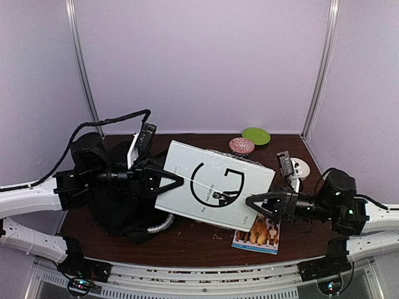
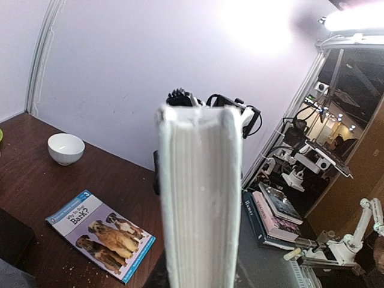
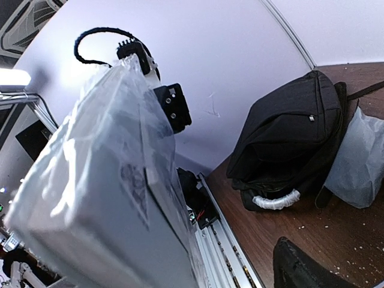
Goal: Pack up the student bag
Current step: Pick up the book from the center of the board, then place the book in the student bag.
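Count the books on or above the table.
2. A large white book is raised over the table centre; a dog picture book lies flat at the near right, partly beneath it. Others may be hidden.

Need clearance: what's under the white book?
Under the white book: a dog picture book pokes out at its near right corner, the student bag at its left edge. The rest is covered.

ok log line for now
left gripper shut on white book | right gripper at its other edge, grip unclear | student bag on table, book not in

Matt cloth student bag, glossy plastic-wrapped book, dark wood table.
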Tool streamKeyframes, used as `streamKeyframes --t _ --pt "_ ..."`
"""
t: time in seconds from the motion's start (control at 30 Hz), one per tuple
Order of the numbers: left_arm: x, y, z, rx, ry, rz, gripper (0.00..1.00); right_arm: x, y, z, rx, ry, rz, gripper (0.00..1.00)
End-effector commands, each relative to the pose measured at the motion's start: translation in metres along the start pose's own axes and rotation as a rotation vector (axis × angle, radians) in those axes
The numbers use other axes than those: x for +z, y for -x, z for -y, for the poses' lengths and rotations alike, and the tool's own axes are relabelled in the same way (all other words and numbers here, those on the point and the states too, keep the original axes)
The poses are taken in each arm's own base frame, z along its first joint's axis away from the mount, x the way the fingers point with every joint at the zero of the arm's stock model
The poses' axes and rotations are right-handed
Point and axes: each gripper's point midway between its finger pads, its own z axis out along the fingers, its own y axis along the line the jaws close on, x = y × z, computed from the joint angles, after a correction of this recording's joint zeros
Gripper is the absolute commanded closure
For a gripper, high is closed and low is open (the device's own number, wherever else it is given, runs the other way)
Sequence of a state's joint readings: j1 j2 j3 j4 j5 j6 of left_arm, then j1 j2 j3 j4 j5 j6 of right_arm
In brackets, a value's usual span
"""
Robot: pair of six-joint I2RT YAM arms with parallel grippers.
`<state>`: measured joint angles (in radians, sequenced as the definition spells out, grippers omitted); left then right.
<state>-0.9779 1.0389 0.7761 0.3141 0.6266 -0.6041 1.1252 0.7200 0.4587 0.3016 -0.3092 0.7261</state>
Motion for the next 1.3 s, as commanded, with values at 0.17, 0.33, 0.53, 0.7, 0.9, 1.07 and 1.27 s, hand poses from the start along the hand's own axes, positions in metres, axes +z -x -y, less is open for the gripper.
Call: streamKeyframes --t 0.17,0.33,0.53,0.7,0.9,1.07,1.27 --pt "-0.001 0.066 0.043 0.086 -0.184 0.219 1.00 0.007 0.034 -0.047 0.028 0.221 0.099 0.64" --pt "-0.002 0.065 0.028 0.078 -0.106 0.205 0.82 0.004 0.034 -0.050 0.020 0.233 0.096 0.98" --pt "-0.023 0.041 -0.016 0.060 0.190 0.105 0.03 -0.007 0.039 -0.038 -0.015 0.137 0.132 1.00" --pt "-0.089 0.004 -0.082 0.082 0.732 -0.087 0.02 -0.024 0.045 0.008 -0.055 -0.132 0.189 1.00" --pt "-0.157 -0.071 -0.136 0.093 1.221 -0.553 0.02 -0.046 0.044 0.058 -0.070 -0.393 0.210 1.00" --pt "-0.163 -0.094 -0.157 0.128 1.358 -0.730 0.02 -0.042 0.039 0.069 -0.047 -0.414 0.193 1.00" --pt "-0.168 -0.119 -0.182 0.168 1.466 -0.946 0.02 -0.038 0.037 0.069 -0.028 -0.393 0.193 1.00"
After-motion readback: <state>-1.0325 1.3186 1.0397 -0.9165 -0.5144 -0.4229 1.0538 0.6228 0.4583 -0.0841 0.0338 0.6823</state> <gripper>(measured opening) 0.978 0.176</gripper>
